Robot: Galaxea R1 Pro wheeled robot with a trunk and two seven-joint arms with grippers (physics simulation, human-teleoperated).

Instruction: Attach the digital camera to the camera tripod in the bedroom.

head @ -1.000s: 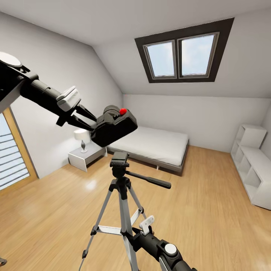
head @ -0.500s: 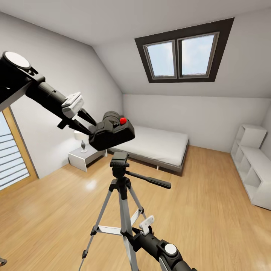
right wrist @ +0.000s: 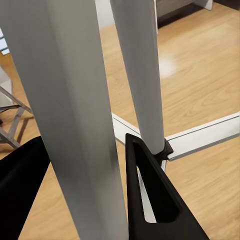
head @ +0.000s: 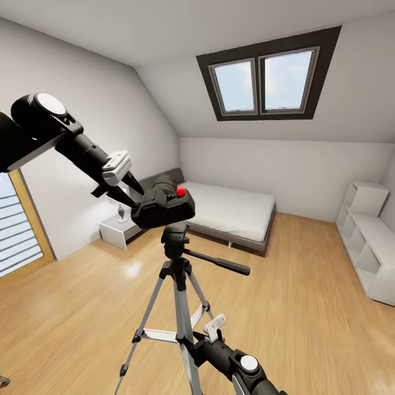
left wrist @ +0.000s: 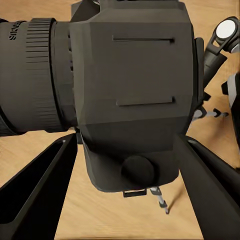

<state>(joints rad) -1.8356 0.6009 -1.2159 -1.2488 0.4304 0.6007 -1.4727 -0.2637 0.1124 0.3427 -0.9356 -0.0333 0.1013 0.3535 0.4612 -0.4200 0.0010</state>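
Black body: digital camera [head: 163,205] sits in my left gripper [head: 133,196], fingers closed on its near-left end, lens barrel pointing far-left toward the bed [head: 227,211], red button on top.

Camera position: just above the head of the camera tripod [head: 174,274], base roughly level, slightly left of the head. I can't tell from the head view whether it's touching or just apart.

Left wrist view: digital camera [left wrist: 120,90] fills the space between both fingers [left wrist: 35,190], which press its sides. Grip looks square and firm.

Right gripper: right gripper [right wrist: 85,175] straddles a silver leg of the camera tripod [right wrist: 80,125] low down, near the brace. A finger sits on each side with very little gap; whether it's actually clamped I can't tell. In the head view the right gripper [head: 195,346] is at the near legs.

Handling, camera: rigid, boxy, probably light for its size but fragile at the lens. I'd keep hold of the body only, never the barrel. Flat sides give good purchase, so slip risk looks low.

Handling, tripod: stiff thin legs, top-heavy, tips easily if pushed sideways. I'd brace it low on the leg.

Pan handle: sticks out right of the head, away from the camera.

Next: I'd centre the camera base over the head, then lower straight down. Any side load could rock the tripod.
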